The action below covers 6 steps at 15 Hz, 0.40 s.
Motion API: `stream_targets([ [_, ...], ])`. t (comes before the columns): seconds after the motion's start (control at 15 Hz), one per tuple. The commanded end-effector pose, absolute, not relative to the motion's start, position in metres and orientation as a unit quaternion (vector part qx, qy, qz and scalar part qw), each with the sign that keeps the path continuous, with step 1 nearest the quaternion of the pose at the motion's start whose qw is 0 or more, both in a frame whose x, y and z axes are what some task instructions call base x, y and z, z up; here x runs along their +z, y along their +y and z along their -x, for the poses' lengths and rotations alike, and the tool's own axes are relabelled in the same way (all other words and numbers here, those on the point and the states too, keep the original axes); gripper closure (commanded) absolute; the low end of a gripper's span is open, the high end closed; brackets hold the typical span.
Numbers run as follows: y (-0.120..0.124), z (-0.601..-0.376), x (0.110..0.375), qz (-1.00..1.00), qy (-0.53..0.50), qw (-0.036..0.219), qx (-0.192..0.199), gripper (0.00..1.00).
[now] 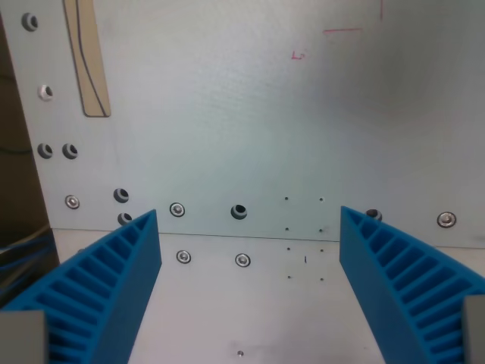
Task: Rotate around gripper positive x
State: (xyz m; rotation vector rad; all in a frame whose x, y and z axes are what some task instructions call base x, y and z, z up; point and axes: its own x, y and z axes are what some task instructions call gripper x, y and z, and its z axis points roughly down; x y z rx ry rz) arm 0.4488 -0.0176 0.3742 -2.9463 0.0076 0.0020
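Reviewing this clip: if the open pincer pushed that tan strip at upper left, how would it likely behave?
The tan strip looks thin and flat against the grey plate, so probably light and flexible. It may be stuck down like tape, then it wouldn't slide. The pincer is open, with ribbed blue fingers that look compliant.

Pale grey metal plate fills most of frame. Seam runs across approx mid-height, w/ a lighter panel below it. Beige strip w/ dark line, upper left. Screws and dark holes along the seam. Faint red marks upper right. Dark gap at left edge.
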Motion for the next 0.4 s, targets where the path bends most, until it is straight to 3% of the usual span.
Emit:
stream_targets([
  [0.07,-0.0226,-0.4468,0.3776,0.979,-0.008,0.202,0.006,0.00],
  [0.4,-0.0226,-0.4468,0.3776,0.973,-0.008,0.230,0.007,0.00],
])
